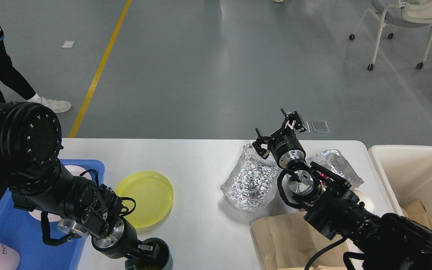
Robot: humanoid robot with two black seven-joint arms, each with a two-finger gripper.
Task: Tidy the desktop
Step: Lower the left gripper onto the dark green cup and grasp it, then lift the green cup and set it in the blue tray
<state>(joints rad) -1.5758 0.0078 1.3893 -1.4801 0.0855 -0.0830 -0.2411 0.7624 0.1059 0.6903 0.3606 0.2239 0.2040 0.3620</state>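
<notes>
Just under the spread right fingers (278,131) sits crumpled foil (251,180) on the worktop (201,157); left fingers (148,255) are hidden, can't tell.

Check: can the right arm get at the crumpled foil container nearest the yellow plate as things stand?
Probably yes. The right gripper hangs open just above and behind the foil container, with nothing between them. The brown paper bag lies nearer the robot, under the arm, off the path.
</notes>
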